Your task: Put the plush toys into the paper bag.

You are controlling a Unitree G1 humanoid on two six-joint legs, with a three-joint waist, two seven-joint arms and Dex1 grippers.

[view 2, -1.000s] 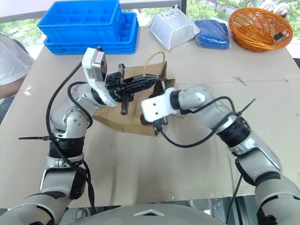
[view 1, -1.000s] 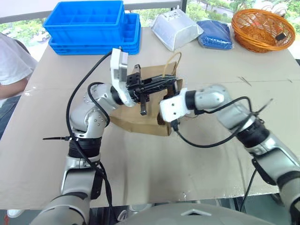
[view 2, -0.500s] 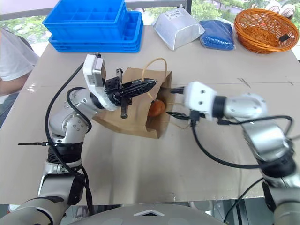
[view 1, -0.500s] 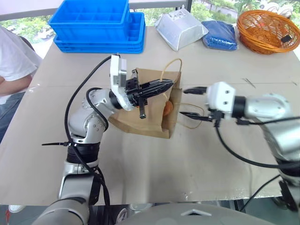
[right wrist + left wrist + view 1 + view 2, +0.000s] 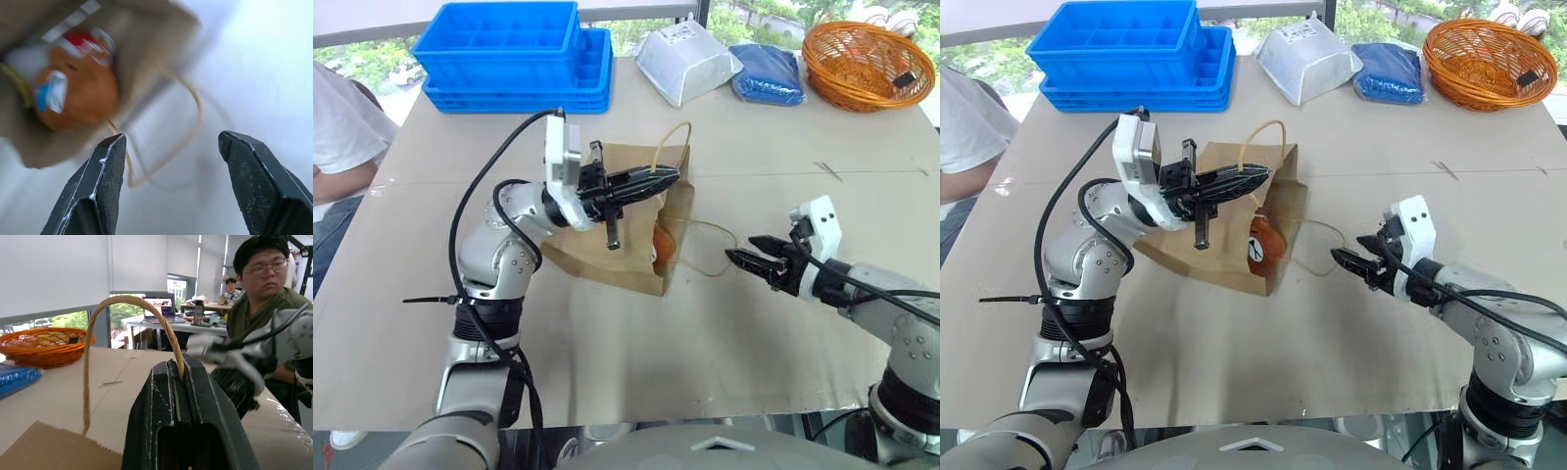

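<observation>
The brown paper bag [image 5: 607, 250] lies on its side on the table, mouth toward my right. My left gripper [image 5: 672, 175] is shut on its upper cord handle [image 5: 128, 301] and holds the mouth up. Inside the mouth sits the brown bear plush toy [image 5: 1262, 246] with its blue patch [image 5: 48, 90]. A blurred white and red shape [image 5: 78, 38] lies deeper behind it. My right gripper [image 5: 1348, 249] hovers open and holding nothing to the right of the bag, pointing at the mouth. The lower handle [image 5: 710, 251] lies on the table between them.
Stacked blue crates [image 5: 509, 49] stand at the back left. A white-grey pouch [image 5: 685, 61], a blue pack [image 5: 769, 70] and an orange basket [image 5: 862, 64] line the back right. One person sits at the table's left [image 5: 337, 137], another across it [image 5: 259, 298].
My right gripper has pulled out of the bag's mouth to the right and opened. The bear stays inside the bag. My left gripper keeps its hold on the handle.
</observation>
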